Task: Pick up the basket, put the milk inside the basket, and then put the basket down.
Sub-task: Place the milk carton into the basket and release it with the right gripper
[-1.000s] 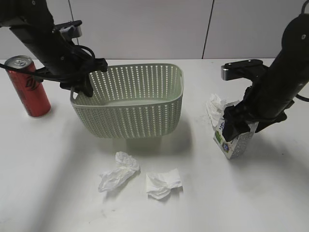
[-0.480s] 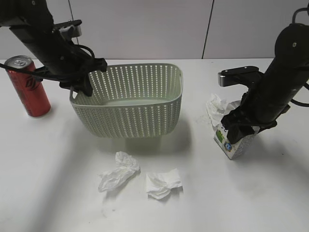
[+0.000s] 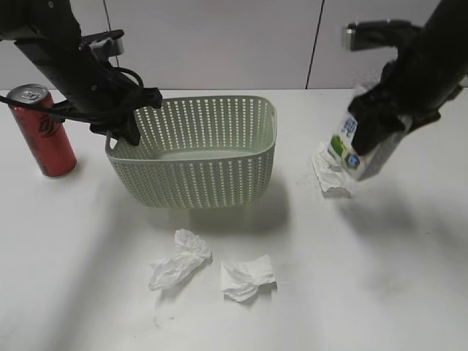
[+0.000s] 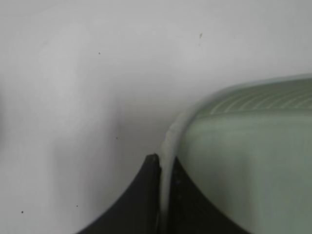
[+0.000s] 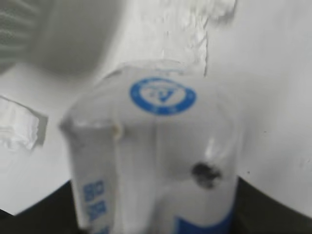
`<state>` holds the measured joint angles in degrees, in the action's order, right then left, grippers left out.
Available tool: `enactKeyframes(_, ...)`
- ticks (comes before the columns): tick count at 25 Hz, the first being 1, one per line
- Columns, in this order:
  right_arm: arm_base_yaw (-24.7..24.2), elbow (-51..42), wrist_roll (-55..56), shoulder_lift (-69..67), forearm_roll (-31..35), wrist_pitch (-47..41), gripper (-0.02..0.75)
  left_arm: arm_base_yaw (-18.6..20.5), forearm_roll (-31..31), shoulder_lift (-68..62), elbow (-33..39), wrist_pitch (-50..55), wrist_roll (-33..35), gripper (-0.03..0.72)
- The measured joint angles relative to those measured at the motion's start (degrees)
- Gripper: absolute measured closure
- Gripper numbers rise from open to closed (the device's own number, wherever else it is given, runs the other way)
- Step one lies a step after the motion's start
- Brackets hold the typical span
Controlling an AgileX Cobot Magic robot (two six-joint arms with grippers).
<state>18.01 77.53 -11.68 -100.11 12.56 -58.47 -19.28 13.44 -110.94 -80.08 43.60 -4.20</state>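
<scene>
Your milk (image 3: 357, 139): small white carton, blue print, green patch low on one face, tilted, clear above the counter (image 3: 380, 278), gripped by the right hand (image 3: 386, 121). Basket (image 3: 199, 150) left of it: pale green plastic, lattice walls, rounded corners, open top bare. Left hand (image 3: 123, 126) pinches its left rim. Crumpled tissues (image 3: 212, 269) lie in front; a red can (image 3: 42, 130) stands far left.
</scene>
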Motion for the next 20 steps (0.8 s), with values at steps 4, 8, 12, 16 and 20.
enactKeyframes(4, 4.72, 10.90, -0.05, -0.01, -1.37, -2.64, 0.412, 0.00, -0.22, 0.00, 0.00, -0.27, 0.00, 0.688)
enactKeyframes(8, 11.81, 21.66, -0.11, -3.94, -2.40, -4.12, 0.412, 0.00, -1.28, 0.00, 0.00, -1.53, 0.00, 0.688)
enactKeyframes(12, 17.00, 30.32, -0.11, -11.96, -4.41, -4.73, 0.414, 0.00, -2.36, 0.00, 0.00, -2.21, 0.00, 0.688)
enactKeyframes(16, 19.94, 34.99, -0.11, -20.26, -7.91, -4.62, 0.414, 0.00, -2.90, 0.00, 0.00, -2.24, 0.00, 0.688)
enactKeyframes(20, 20.38, 35.98, -0.16, -26.73, -8.92, -3.81, 0.414, 0.00, -3.06, 0.00, 0.00, -2.24, 0.00, 0.688)
